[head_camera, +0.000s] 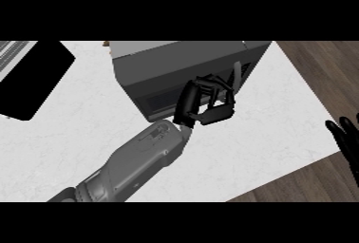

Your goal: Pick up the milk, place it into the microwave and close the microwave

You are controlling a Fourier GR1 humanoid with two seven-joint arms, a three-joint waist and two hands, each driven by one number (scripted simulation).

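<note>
Milk cannot be seen; one microwave (184,71) stands on the counter (266,128). The left hand (207,102) curls at its front, holding nothing visible. The right hand (348,140) rests open, well right, near the counter's edge.

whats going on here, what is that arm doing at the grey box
The robot's left hand is up against the front of the boxy grey microwave on the white marble counter, fingers curled at the door. No milk shows in this view. The right hand rests open at the right edge, fingers up.
</note>
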